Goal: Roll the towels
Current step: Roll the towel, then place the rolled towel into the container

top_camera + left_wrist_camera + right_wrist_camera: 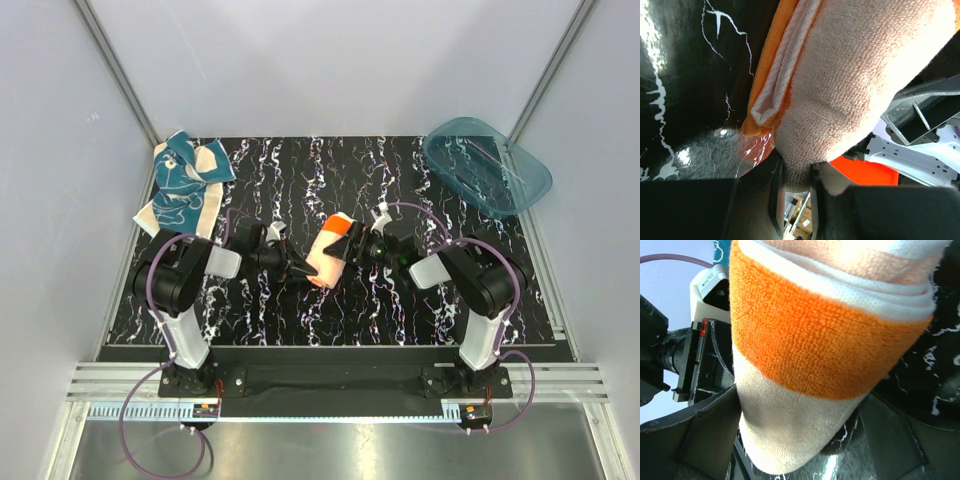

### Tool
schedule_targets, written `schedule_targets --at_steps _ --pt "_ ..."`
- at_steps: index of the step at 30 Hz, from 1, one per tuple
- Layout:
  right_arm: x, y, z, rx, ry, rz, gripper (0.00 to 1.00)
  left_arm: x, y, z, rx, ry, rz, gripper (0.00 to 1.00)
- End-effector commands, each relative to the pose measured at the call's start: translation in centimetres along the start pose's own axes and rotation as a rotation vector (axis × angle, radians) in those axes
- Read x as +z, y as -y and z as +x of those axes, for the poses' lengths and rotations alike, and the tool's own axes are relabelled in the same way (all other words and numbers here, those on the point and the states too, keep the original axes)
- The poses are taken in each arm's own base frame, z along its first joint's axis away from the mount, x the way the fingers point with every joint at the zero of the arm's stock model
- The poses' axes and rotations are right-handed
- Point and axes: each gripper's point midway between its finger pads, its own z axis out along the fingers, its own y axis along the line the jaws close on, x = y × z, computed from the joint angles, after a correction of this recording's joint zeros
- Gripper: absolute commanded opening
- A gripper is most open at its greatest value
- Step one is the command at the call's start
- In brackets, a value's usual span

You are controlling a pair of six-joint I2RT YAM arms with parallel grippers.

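No words, brands or numbers are readable in any view. A strip of fine tick marks (300,412) runs along the near rail. A small orange tag (207,407) by the left arm's base is too small to read.

You get bright, even light overhead; orange towel (875,65) just past left gripper (796,187) blows out, soft; table (685,145) glares beside it.

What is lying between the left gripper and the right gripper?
The orange towel, rolled, lies between the left gripper and the right gripper, the left at its near end, the right around its middle; the top external view shows it.
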Motion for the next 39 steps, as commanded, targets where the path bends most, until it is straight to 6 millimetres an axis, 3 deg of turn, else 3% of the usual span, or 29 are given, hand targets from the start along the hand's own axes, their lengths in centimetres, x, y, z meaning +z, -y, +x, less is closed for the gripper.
schedule_targets --at_steps 1,7,8,9,11,13,14,16,17,18,20,23,26,29,30,31,32,33,35,36,37,38,39 --pt "1.2 -0.9 -0.2 -0.02 0.025 -0.033 1.0 0.3 -1.1 0.1 -0.03 -0.027 -0.033 0.0" --pt "1.9 -1.9 0.4 -0.022 0.024 -0.083 0.95 0.7 -1.5 -0.1 -0.039 -0.047 -0.029 0.0" --pt "2.1 -2.1 0.4 -0.019 0.026 -0.097 0.9 0.7 -1.4 -0.1 -0.039 -0.049 -0.028 0.0" --pt "2.2 -2.0 0.6 -0.009 0.023 -0.102 0.75 0.7 -1.3 -0.1 -0.038 -0.049 -0.025 0.0" --pt "2.4 -2.6 0.2 -0.001 0.042 -0.14 0.57 0.6 -0.9 -0.2 -0.029 -0.05 -0.015 0.01" --pt "2.6 -3.3 -0.2 -0.001 0.049 -0.161 0.44 0.3 0.0 -0.3 -0.01 -0.038 -0.007 0.09" --pt "2.7 -3.4 -0.4 -0.001 0.047 -0.163 0.42 0.1 0.4 -0.4 0.002 -0.032 -0.001 0.2" --pt "2.9 -4.8 -1.5 -0.015 0.063 -0.181 0.38 -0.3 0.7 -0.2 0.015 -0.027 -0.018 0.31" --pt "2.9 -4.8 -1.8 -0.016 0.055 -0.168 0.38 -0.7 2.0 -0.5 0.058 -0.009 -0.011 0.37" --pt "2.6 -5.9 -2.5 -0.031 0.067 -0.182 0.38 -1.1 1.8 -0.1 0.066 -0.02 -0.039 0.43" --pt "2.4 -6.6 -4.2 -0.053 0.084 -0.166 0.38 -2.1 3.5 -0.2 0.125 0.007 -0.042 0.5" --pt "1.1 -8.3 -7.8 -0.085 0.137 -0.16 0.38 -3.9 5.4 0.6 0.194 0.032 -0.054 0.62" --pt "-1.4 -8.1 -14.4 -0.09 0.23 -0.137 0.38 -6.1 7.3 1.2 0.277 0.078 -0.087 0.64" --pt "-3.3 -8.4 -19.3 -0.116 0.297 -0.114 0.38 -8.8 9.0 1.3 0.406 0.159 -0.165 0.66" --pt "-4.6 -7.4 -21.9 -0.112 0.342 -0.085 0.38 -9.8 8.9 1.4 0.454 0.182 -0.221 0.67" --pt "-5.5 -8.0 -24.1 -0.124 0.375 -0.088 0.38 -10.9 9.7 1.6 0.511 0.218 -0.232 0.67" --pt "-5.8 -7.5 -25.4 -0.122 0.386 -0.086 0.38 -11.6 9.8 1.7 0.543 0.236 -0.252 0.68" --pt "-7.2 -7.7 -28.5 -0.138 0.428 -0.092 0.38 -12.4 9.2 1.6 0.576 0.252 -0.305 0.68" --pt "-7.8 -6.3 -31.2 -0.139 0.456 -0.069 0.38 -13.5 9.1 2.0 0.634 0.27 -0.337 0.68" --pt "-8.7 -7.0 -33.4 -0.164 0.489 -0.081 0.38 -13.8 8.6 2.0 0.644 0.28 -0.365 0.68" --pt "-10.1 -5.6 -35.5 -0.151 0.526 -0.06 0.38 -14.1 8.4 2.1 0.653 0.285 -0.376 0.68" --pt "-9.5 -4.1 -36.1 -0.128 0.52 -0.05 0.38 -14.2 8.1 2.2 0.663 0.285 -0.383 0.68" --pt "-11.0 -4.3 -38.6 -0.141 0.561 -0.065 0.38 -14.4 8.1 2.4 0.684 0.29 -0.381 0.68"
